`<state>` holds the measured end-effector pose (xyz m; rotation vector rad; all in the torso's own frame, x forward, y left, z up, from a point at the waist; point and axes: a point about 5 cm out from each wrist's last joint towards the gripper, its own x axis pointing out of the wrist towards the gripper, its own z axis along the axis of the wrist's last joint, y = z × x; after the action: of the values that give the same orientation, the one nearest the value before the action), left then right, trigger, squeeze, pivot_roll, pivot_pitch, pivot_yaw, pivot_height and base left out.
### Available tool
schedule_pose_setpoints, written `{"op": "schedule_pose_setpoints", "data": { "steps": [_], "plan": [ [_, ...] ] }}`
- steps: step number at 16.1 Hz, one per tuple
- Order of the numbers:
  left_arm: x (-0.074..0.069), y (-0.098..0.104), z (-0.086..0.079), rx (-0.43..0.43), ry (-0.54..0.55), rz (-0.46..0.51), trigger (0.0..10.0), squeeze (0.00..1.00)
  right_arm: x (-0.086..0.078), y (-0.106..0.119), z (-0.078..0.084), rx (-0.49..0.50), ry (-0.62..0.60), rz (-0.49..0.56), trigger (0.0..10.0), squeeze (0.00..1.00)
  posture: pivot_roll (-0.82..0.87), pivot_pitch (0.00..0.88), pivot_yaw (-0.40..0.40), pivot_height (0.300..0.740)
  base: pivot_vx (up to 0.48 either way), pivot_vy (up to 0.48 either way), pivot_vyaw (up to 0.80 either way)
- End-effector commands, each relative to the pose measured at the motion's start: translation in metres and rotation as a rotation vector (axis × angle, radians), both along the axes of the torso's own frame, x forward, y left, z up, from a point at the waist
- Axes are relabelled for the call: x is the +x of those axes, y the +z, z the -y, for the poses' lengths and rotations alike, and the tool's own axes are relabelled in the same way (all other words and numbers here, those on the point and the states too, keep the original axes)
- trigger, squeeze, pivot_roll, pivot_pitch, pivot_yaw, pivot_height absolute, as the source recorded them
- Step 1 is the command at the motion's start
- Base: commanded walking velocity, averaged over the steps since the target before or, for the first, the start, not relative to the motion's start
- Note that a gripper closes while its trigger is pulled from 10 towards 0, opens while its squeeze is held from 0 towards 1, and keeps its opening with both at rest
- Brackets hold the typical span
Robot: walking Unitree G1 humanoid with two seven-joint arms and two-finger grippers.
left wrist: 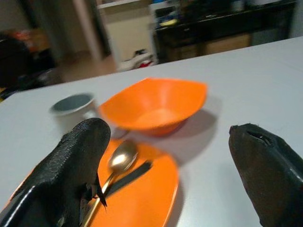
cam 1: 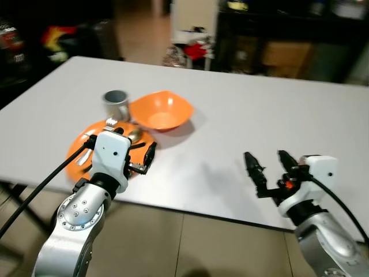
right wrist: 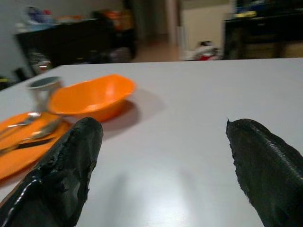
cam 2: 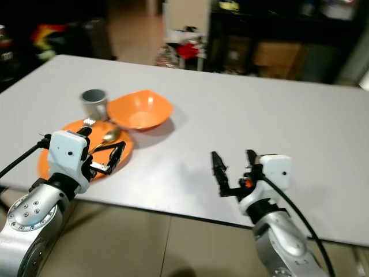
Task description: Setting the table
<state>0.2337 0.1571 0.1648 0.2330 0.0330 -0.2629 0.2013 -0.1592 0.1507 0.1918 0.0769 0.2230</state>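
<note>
A big white table (cam 1: 242, 109) is being seen from above, with a tiled floor showing under its near edge. An orange plate (cam 2: 55, 153) is lying near the front left corner of the table. A gold spoon (cam 2: 107, 137), a silver fork (cam 1: 98, 131) and a dark knife (left wrist: 129, 173) are being held on the plate, side by side. An orange bowl (cam 1: 160, 111) is sitting just behind the plate, and its edge looks to be touching or hanging a little over the plate's far side. A grey mug (cam 1: 116, 104) is standing upright just to the left of the bowl, very close to it. The left gripper (cam 1: 138, 154) is being held low over the right part of the plate, and its two black fingers (left wrist: 78, 156) are being kept spread apart with nothing between them. The right gripper (cam 1: 270, 168) is being held over a bare part of the table, well apart from the dishes, near the front edge. Its fingers (right wrist: 71, 165) are being kept wide apart too, and nothing is being gripped. Dark shelves and some red and white things are being seen blurred in the room behind the table.
</note>
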Motion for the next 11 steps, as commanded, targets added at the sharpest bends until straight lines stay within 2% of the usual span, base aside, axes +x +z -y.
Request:
{"op": "schedule_pose_setpoints", "data": {
  "steps": [1, 5, 7, 8, 10, 11],
  "plan": [
    [-0.001, 0.0, -0.005, 0.022, 0.021, 0.002, 10.0, 0.0, 0.0, 0.001, -0.002, 0.015, 0.016, 0.013, 10.0, 1.0, 0.04, 0.0, -0.016, 0.74, 0.0, 0.0, 0.8],
    [0.001, 0.002, -0.007, 0.014, 0.049, 0.0, 10.0, 0.0, -0.001, 0.0, -0.004, -0.014, 0.014, 0.034, 10.0, 1.0, 0.04, 0.0, 0.002, 0.74, 0.0, 0.0, 0.8],
    [0.005, -0.001, -0.015, 0.037, 0.124, 0.015, 10.0, 0.0, -0.004, 0.003, -0.001, -0.019, 0.001, 0.057, 10.0, 1.0, 0.03, 0.0, 0.023, 0.74, 0.0, 0.0, 0.8],
    [0.006, -0.002, -0.016, 0.039, 0.125, 0.013, 10.0, 0.0, -0.005, 0.003, -0.001, -0.02, -0.006, 0.06, 10.0, 1.0, 0.03, 0.0, 0.026, 0.74, 0.0, 0.0, 0.8],
    [0.008, 0.0, -0.016, 0.041, 0.189, 0.087, 10.0, 0.0, -0.007, 0.001, 0.004, 0.008, -0.036, 0.053, 10.0, 1.0, 0.02, 0.0, 0.024, 0.74, 0.0, 0.0, 0.79],
    [0.008, -0.001, -0.016, 0.035, 0.199, 0.074, 10.0, 0.0, -0.007, 0.001, 0.005, 0.022, -0.041, 0.05, 10.0, 1.0, 0.02, 0.0, 0.023, 0.74, 0.0, 0.0, 0.79]
  ]
}}
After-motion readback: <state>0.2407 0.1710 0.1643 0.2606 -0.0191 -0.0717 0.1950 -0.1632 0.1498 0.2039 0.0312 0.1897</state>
